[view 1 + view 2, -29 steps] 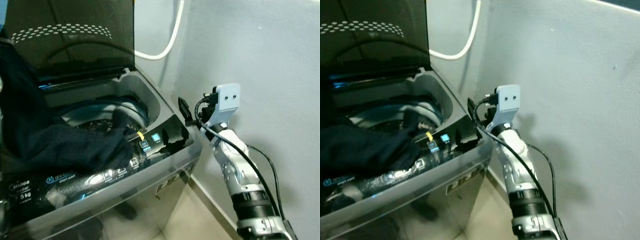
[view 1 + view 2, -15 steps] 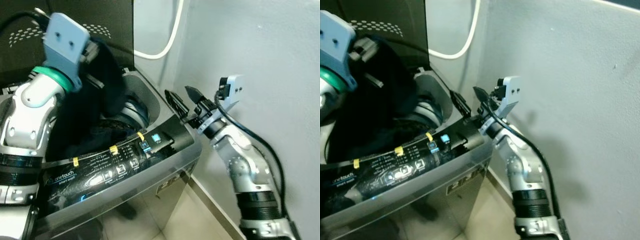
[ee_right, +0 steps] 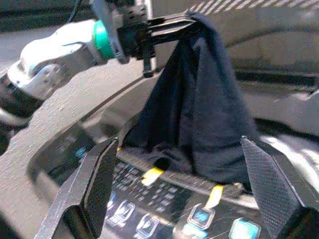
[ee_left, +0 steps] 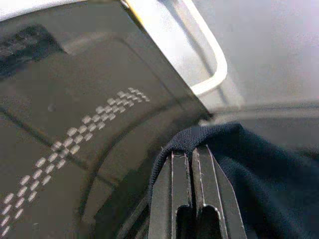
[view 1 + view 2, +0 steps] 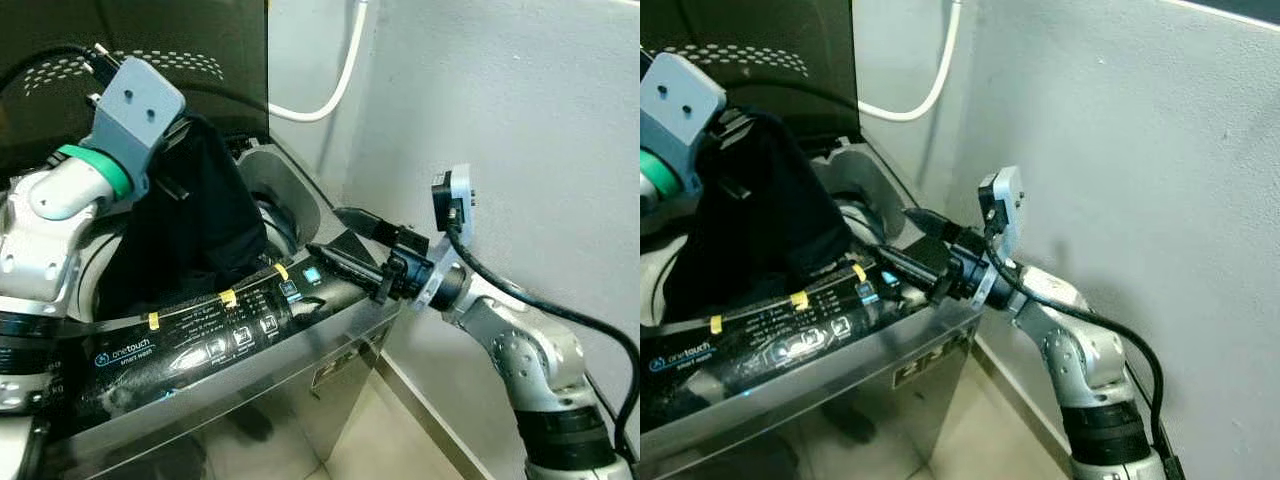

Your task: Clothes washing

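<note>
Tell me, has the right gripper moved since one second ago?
Yes. The right gripper, open, has swung from beside the wall toward the washing machine's control panel, now pointing at the dark garment.

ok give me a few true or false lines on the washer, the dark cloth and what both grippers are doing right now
1. The left gripper is shut on the dark garment. True.
2. The dark garment lies folded on the floor. False: it hangs from the left gripper over the opening of the washing machine, its lower end draped by the control panel.
3. The right gripper is open. True: its fingers are spread above the machine's right front corner, holding nothing.
4. The washing machine's lid is closed. False: it stands raised behind the opening.
5. A white hose runs along the wall behind the machine. True.
</note>
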Robot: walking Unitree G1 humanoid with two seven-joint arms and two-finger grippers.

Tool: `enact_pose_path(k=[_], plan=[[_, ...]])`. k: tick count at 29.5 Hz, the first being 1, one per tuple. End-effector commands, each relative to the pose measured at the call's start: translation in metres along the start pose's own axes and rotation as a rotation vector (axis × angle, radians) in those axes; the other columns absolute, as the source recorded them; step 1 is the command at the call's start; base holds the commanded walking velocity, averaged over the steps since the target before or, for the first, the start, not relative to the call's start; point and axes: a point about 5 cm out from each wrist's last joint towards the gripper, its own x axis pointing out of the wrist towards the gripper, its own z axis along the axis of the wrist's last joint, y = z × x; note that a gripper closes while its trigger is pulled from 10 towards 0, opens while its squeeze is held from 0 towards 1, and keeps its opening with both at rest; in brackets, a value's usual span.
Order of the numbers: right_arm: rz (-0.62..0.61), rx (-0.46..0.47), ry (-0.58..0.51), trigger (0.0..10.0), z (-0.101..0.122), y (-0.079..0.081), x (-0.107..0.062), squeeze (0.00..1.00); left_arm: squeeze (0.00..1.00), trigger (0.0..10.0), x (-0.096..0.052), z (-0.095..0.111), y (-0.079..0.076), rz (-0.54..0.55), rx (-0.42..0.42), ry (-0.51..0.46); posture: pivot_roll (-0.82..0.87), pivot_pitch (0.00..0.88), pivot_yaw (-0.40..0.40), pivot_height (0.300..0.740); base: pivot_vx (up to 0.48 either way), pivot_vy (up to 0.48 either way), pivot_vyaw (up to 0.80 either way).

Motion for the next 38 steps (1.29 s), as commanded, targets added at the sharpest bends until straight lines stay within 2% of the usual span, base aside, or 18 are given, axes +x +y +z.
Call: enact_pose_path(k=[1, 4, 5, 9, 13, 15, 16, 21, 24, 25, 28, 30, 32, 33, 34, 36, 37, 38], plan=[[0.027, 0.000, 0.025, 10.0, -0.002, 0.004, -0.001, 0.00, 0.00, 10.0, -0.001, -0.001, -0.007, -0.055, 0.028, 0.025, 0.04, 0.055, -0.012, 0.740, 0.000, 0.000, 0.00], [0.042, 0.008, 0.077, 10.0, -0.008, 0.007, 0.000, 0.00, 0.00, 10.0, -0.004, -0.004, -0.012, -0.106, 0.024, 0.045, 0.04, 0.052, -0.012, 0.740, 0.000, 0.000, 0.00], [0.043, 0.004, 0.099, 10.0, -0.011, 0.008, 0.000, 0.00, 1.00, 10.0, -0.005, -0.004, -0.014, -0.130, -0.018, 0.038, 0.04, 0.054, -0.012, 0.740, 0.000, 0.000, 0.00], [0.045, 0.000, 0.119, 10.0, -0.014, 0.008, 0.000, 0.00, 1.00, 10.0, -0.005, -0.003, -0.017, -0.156, -0.076, 0.023, 0.04, 0.056, -0.012, 0.740, 0.000, 0.000, 0.00], [0.047, 0.000, 0.127, 10.0, -0.014, 0.008, -0.001, 0.00, 1.00, 10.0, -0.004, 0.000, -0.017, -0.169, -0.083, 0.003, 0.04, 0.058, -0.013, 0.740, 0.000, 0.000, 0.00], [0.036, 0.000, 0.128, 10.0, -0.014, 0.007, -0.002, 0.00, 1.00, 10.0, -0.005, 0.003, -0.010, -0.090, -0.073, -0.016, 0.04, 0.060, -0.014, 0.740, 0.000, 0.000, 0.00], [0.032, 0.000, 0.130, 10.0, -0.014, 0.007, -0.002, 0.00, 0.00, 10.0, -0.005, 0.005, -0.007, -0.074, -0.079, -0.018, 0.04, 0.060, -0.014, 0.740, 0.000, 0.000, 0.00], [0.025, -0.002, 0.138, 10.0, -0.015, 0.006, -0.003, 0.00, 0.00, 10.0, -0.006, 0.007, -0.007, -0.112, -0.112, -0.018, 0.04, 0.061, -0.011, 0.740, 0.000, 0.000, 0.00], [-0.022, -0.026, 0.142, 10.0, -0.015, 0.002, -0.002, 0.00, 0.00, 10.0, -0.006, 0.011, -0.003, -0.077, -0.114, -0.046, 0.04, 0.062, -0.011, 0.740, 0.000, 0.000, 0.00], [-0.065, -0.044, 0.142, 10.0, -0.016, -0.002, -0.002, 0.00, 0.00, 10.0, -0.005, 0.014, 0.003, 0.003, -0.105, -0.076, 0.04, 0.062, -0.011, 0.740, 0.000, 0.000, 0.00], [-0.098, -0.057, 0.142, 10.0, -0.017, -0.006, -0.001, 0.00, 0.00, 10.0, -0.005, 0.017, 0.010, 0.078, -0.104, -0.097, 0.04, 0.064, -0.010, 0.740, 0.000, 0.000, 0.00], [-0.264, -0.082, 0.115, 10.0, -0.016, -0.022, -0.001, 0.00, 0.00, 10.0, -0.004, 0.015, 0.024, 0.231, -0.233, -0.093, 0.04, 0.066, 0.000, 0.740, 0.000, 0.000, 0.00], [-0.264, -0.082, 0.115, 10.0, -0.016, -0.022, -0.001, 0.00, 0.00, 10.0, -0.004, 0.015, 0.024, 0.231, -0.233, -0.093, 0.04, 0.066, 0.000, 0.740, 0.000, 0.000, 0.00], [-0.357, -0.088, 0.085, 10.0, -0.015, -0.030, -0.001, 0.00, 0.00, 10.0, -0.004, 0.014, 0.020, 0.239, -0.311, -0.084, 0.05, 0.066, 0.004, 0.740, 0.000, 0.000, 0.00], [-0.357, -0.088, 0.085, 10.0, -0.015, -0.030, -0.001, 0.00, 0.00, 10.0, -0.004, 0.014, 0.020, 0.239, -0.311, -0.084, 0.05, 0.066, 0.004, 0.740, 0.000, 0.000, 0.00], [-0.546, -0.104, 0.038, 10.0, -0.015, -0.042, -0.003, 0.00, 0.00, 10.0, -0.003, 0.006, -0.007, 0.221, -0.434, -0.029, 0.04, 0.065, 0.009, 0.740, 0.000, 0.000, 0.00], [-0.610, -0.121, 0.023, 10.0, -0.015, -0.045, -0.003, 0.00, 0.00, 10.0, -0.003, 0.002, -0.018, 0.252, -0.438, 0.005, 0.04, 0.065, 0.009, 0.740, 0.000, 0.000, 0.00], [-0.610, -0.121, 0.023, 10.0, -0.015, -0.045, -0.003, 0.00, 0.00, 10.0, -0.003, 0.002, -0.018, 0.252, -0.438, 0.005, 0.04, 0.065, 0.009, 0.740, 0.000, 0.000, 0.00]])
